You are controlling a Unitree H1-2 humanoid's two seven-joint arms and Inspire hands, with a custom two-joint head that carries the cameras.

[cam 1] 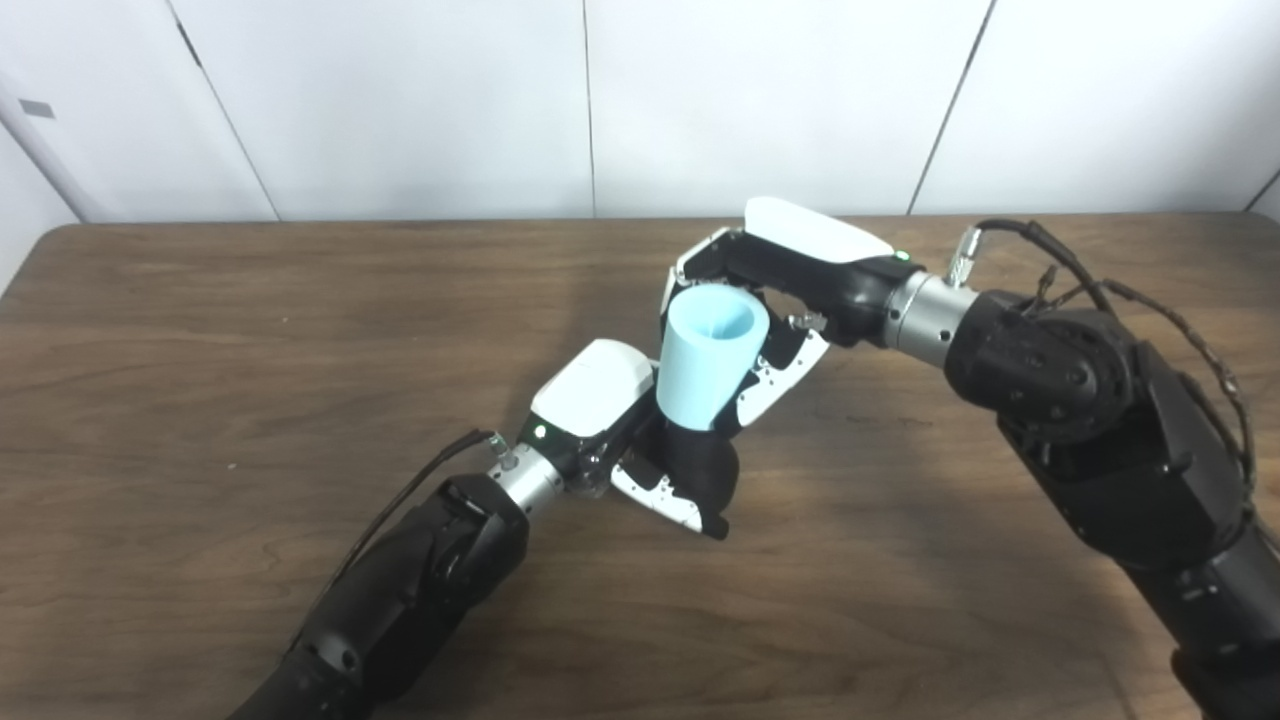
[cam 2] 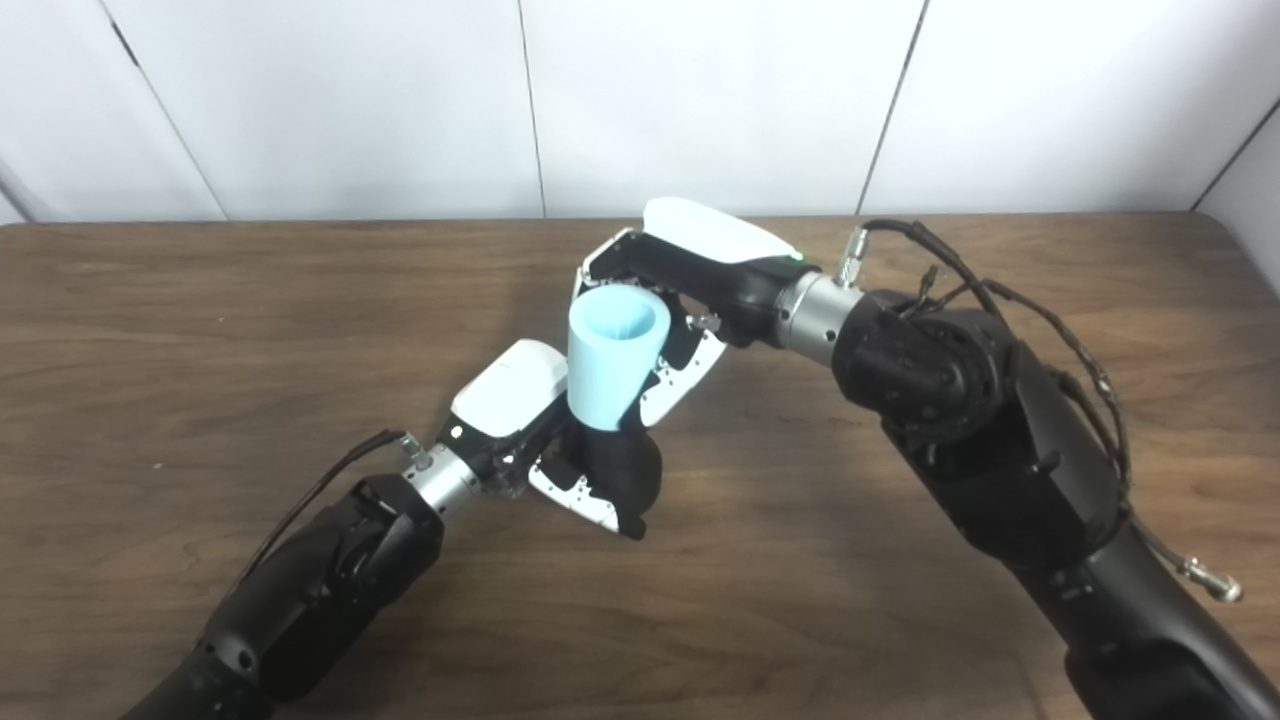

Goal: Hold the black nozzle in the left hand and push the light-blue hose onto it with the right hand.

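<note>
Two robot arms met over the middle of a brown wooden worktop (cam 1: 200, 330): on the left, the left hand (cam 1: 640, 440) was clamped around the black nozzle (cam 1: 700, 465), holding it low, just above the wood. Directly above it stood the light-blue hose (cam 1: 710, 360), a short tapered tube with its open mouth facing up and its narrow lower end touching the nozzle, and to the right the right hand (cam 1: 770, 300) was wrapped around its upper part. The joining step appeared under way, so next likely called for a steady downward push in line with the nozzle.
</note>
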